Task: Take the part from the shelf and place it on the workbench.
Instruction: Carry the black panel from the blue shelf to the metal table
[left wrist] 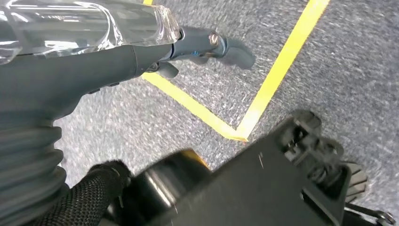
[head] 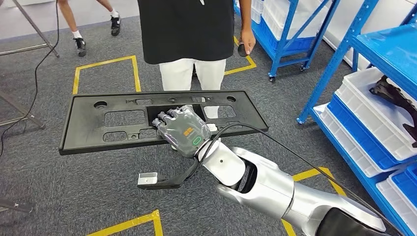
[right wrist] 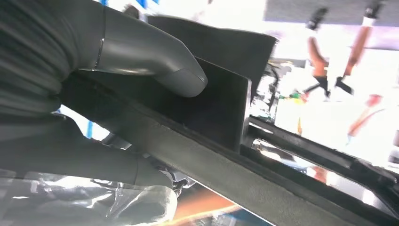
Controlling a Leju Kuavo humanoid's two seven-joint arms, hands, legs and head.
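- The left robot hand [left wrist: 207,47] hangs low over the grey carpet [head: 39,196] and its yellow tape lines [left wrist: 277,75]. It carries nothing, and its fingers are spread open.
- The part [head: 98,123], a long black plastic panel with cut-outs, is held level in the air above the carpet, its long side running left to right, probably so it stays balanced during the carry.
- The right robot hand [head: 183,129] pinches the part at the middle of its near edge, fingers over the top and thumb [right wrist: 155,61] against the panel's face.
- A person [head: 189,34] stands just beyond the part.
- The blue shelf [head: 334,69] with white bins stands at the right. Only the metal legs of a bench are visible yet, at the left edge.
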